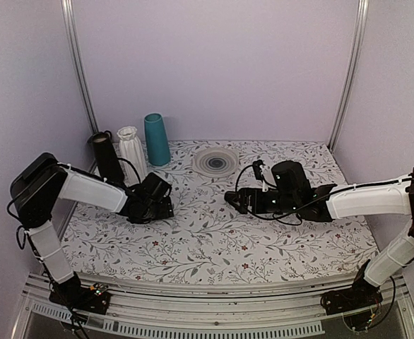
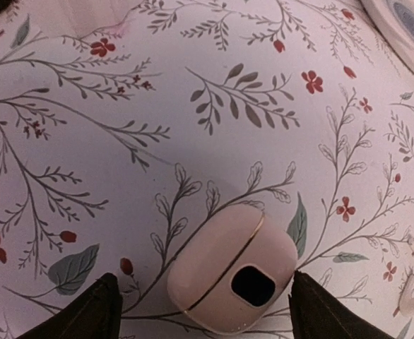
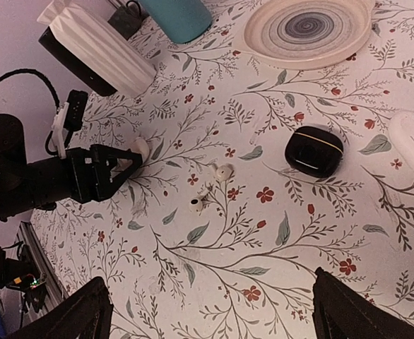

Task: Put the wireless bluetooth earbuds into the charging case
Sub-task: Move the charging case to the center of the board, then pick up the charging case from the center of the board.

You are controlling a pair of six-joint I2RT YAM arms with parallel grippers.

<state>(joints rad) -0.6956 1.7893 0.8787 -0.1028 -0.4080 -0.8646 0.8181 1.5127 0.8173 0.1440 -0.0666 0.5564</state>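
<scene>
The cream-white charging case (image 2: 228, 272) lies shut on the floral tablecloth, with a thin gold seam and a dark rectangular patch on its near face. My left gripper (image 2: 204, 289) is open, with one finger on each side of the case and a gap on both sides. In the top view the left gripper (image 1: 164, 206) hides the case. Two white earbuds (image 3: 223, 171) (image 3: 196, 205) lie loose on the cloth to the right of the left gripper; they also show at the left wrist view's right edge (image 2: 409, 295). My right gripper (image 3: 210, 282) is open and empty, above the cloth near the earbuds.
A black earbud case (image 3: 314, 150) and another white case (image 3: 413, 141) lie right of the earbuds. A striped plate (image 1: 215, 161) sits at the back middle. A black vase (image 1: 107, 155), a ribbed white vase (image 1: 131, 152) and a teal vase (image 1: 157, 139) stand at the back left.
</scene>
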